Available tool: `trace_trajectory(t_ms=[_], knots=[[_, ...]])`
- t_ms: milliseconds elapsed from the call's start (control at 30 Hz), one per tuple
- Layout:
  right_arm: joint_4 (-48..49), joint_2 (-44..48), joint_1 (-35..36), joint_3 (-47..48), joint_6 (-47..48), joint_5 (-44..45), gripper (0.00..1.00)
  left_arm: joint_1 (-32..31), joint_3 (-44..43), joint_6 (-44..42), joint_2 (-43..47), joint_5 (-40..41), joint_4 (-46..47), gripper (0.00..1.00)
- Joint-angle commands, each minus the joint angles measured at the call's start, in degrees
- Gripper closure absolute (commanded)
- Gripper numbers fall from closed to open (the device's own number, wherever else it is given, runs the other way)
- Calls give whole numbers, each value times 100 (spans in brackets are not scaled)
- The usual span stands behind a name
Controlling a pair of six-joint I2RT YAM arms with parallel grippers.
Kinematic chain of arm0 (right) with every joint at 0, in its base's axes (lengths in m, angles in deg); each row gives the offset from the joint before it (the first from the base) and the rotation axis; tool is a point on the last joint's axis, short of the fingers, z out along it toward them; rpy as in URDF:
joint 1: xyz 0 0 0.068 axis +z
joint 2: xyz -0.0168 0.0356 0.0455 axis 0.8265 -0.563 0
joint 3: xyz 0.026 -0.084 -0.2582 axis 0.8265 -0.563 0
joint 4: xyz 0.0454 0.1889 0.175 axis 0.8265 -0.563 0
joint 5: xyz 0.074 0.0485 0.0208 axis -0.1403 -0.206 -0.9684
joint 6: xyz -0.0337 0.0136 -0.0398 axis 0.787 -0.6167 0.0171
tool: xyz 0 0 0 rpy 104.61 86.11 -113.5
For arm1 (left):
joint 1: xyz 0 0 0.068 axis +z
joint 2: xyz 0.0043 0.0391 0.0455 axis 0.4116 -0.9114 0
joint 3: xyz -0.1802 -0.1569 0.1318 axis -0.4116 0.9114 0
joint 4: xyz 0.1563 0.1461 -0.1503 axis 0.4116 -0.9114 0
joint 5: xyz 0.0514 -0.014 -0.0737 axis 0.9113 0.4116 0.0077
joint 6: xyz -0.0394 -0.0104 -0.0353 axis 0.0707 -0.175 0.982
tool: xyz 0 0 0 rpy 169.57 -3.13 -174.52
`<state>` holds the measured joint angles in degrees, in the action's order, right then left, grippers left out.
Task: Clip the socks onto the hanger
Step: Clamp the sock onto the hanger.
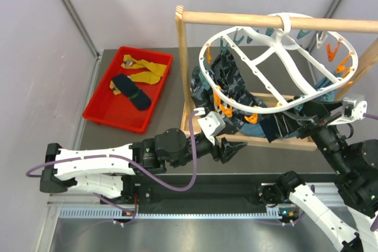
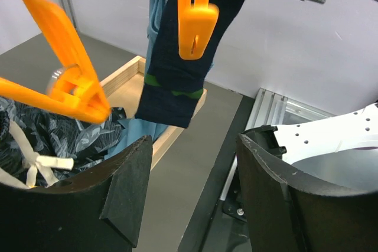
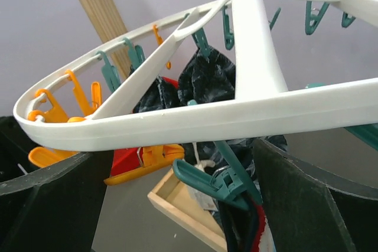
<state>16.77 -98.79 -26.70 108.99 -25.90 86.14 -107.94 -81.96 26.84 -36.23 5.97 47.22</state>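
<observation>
A navy sock [image 2: 177, 75] with green marks hangs from a teal peg of the white hanger [image 1: 267, 110], just beyond my left gripper [image 2: 195, 193]. That gripper [image 1: 236, 147] is open and holds nothing, below the hanger's near rim. My right gripper [image 3: 177, 205] is open too, its fingers either side of that teal peg [image 3: 236, 184] under the hanger's rim [image 3: 195, 116]; the peg grips dark fabric with a red edge. In the top view the right gripper [image 1: 298, 116] sits at the rim's front right. Mustard-yellow socks [image 1: 144, 70] and another navy sock [image 1: 131, 91] lie in the tray.
The red tray [image 1: 103, 113] sits at the table's left. The hanger hangs from a wooden rack's rod [image 1: 248, 20], whose base frame [image 1: 277, 140] lies on the table. A dark patterned cloth [image 1: 230, 81] and a teal-blue cloth [image 2: 139, 131] hang there as well.
</observation>
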Motion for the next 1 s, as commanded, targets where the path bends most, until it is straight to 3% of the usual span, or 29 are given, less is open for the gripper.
trace_trajectory(t_ms=[0,133,300,533,700,967], knots=[[787,108,14,-128,-441,597,0,-21,58,102,17,-128,502,36],[1220,31,6,-358,-854,651,0,-21,24,93,8,-129,555,36],[-388,-1111,14,1150,-961,363,0,-13,-29,189,-62,310,529,36],[-1372,-1201,23,1594,-653,19,0,-21,-12,242,-159,461,581,35],[-1925,-1016,14,1619,-329,-710,0,-13,-3,207,-133,294,599,35],[-2788,-964,14,2007,120,-658,0,-21,15,190,-124,328,607,35]])
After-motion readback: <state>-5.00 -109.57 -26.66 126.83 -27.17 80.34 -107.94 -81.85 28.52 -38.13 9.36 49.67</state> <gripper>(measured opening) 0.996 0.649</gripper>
